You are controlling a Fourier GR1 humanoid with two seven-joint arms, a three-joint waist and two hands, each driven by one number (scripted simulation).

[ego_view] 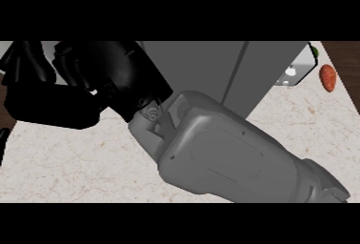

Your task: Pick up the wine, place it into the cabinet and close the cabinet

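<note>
Across the middle of the head view, a grey forearm (pixel 239 157) is seen running from the lower right up to the upper left, ending in a black hand (pixel 105 66), taken as the right hand by its entry side. The hand is raised close to the camera and is shown against the grey cabinet (pixel 211 66). Black shapes are bunched at its far-left side, so whether the fingers are curled or straight cannot be told. The wine cannot be made out anywhere; it may be hidden by the hand. The cabinet front is largely blocked by hand and forearm. On the speckled counter (pixel 70 162), an orange-red vegetable (pixel 328 77) is seen at upper right, near a white box-like object (pixel 299 69) beside the cabinet.
</note>
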